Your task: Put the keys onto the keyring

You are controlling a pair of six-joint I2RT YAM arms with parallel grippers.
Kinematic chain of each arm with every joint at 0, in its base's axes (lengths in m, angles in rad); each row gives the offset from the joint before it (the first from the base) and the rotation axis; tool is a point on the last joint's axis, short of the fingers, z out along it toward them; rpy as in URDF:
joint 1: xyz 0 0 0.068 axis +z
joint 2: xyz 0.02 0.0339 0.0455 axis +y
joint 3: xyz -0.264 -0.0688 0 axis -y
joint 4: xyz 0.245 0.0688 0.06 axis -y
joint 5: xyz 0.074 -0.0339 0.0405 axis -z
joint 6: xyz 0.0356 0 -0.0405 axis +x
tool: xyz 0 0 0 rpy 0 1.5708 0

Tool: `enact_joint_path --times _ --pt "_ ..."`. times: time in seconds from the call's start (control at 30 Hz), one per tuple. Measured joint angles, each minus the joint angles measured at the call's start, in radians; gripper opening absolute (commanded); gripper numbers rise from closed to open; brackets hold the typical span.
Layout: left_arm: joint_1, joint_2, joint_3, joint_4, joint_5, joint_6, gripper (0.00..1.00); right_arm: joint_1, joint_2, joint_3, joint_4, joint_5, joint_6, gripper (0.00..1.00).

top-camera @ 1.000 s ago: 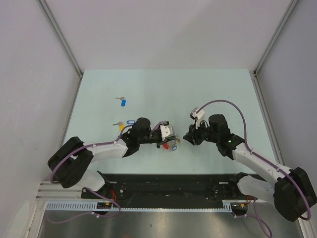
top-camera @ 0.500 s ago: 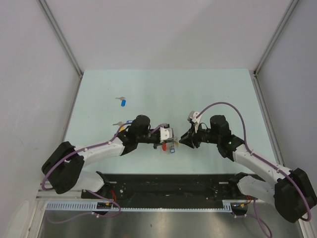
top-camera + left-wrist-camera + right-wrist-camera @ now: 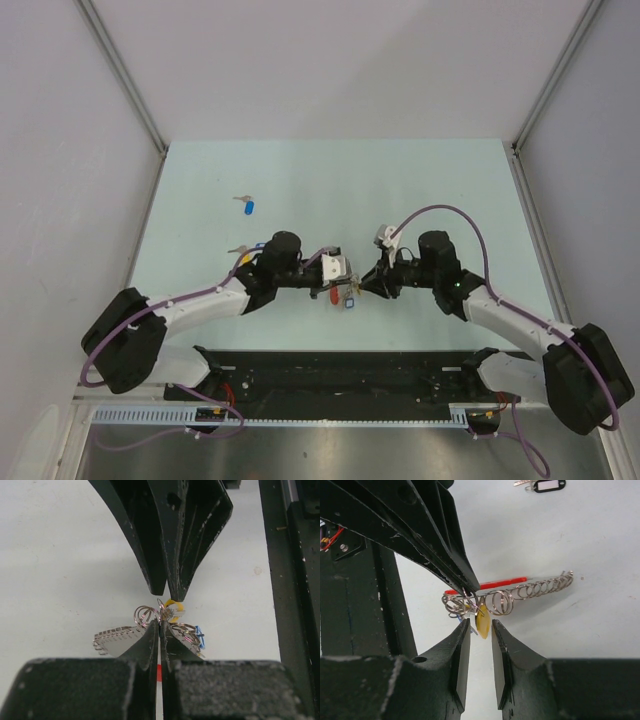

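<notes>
The keyring [image 3: 520,591] lies with its long axis across the right wrist view, left to right and rising a little toward the right. Its red half shows as a thin straight strip behind the silvery links, so it is seen nearly edge-on. From above it sits between the two arms at the middle of the table [image 3: 440,190], just below the left gripper [image 3: 345,280], and shows as a red tag with a small blue one beside it.

The left gripper's jaws are pressed together on the keyring at its left end. In the left wrist view a sliver of red shows in the slit between them, and wire loops [image 3: 145,614] fan out at the tips.

The right gripper [image 3: 481,625] faces it tip to tip, jaws a little apart with a yellow tag [image 3: 482,620] in the gap. Whether the pads press the tag I cannot tell.

A blue tag [image 3: 199,636] hangs among the loops, half hidden behind them. The key blades there are hard to separate from the wire.

A blue-tagged key [image 3: 247,206] lies loose on the far left of the table, well apart from the keyring. A black-tagged key [image 3: 542,485] is cut off by the top edge of the right wrist view
</notes>
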Motion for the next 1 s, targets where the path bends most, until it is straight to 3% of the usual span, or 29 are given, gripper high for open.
enact_joint_path --times 0.37,0.6,0.77,1.0 --pt "0.000 0.000 -0.019 0.156 -0.138 -0.227 0.00 0.076 -0.193 -0.021 0.022 0.287 0.171 0.28" --pt "0.000 -0.018 -0.037 0.175 -0.196 -0.320 0.01 0.133 -0.179 -0.025 0.079 0.449 0.320 0.25" --pt "0.000 -0.034 -0.041 0.171 -0.201 -0.332 0.01 0.080 -0.143 -0.031 0.101 0.430 0.338 0.24" --pt "0.000 -0.035 -0.041 0.164 -0.166 -0.324 0.00 -0.013 -0.137 -0.058 0.149 0.257 0.266 0.20"
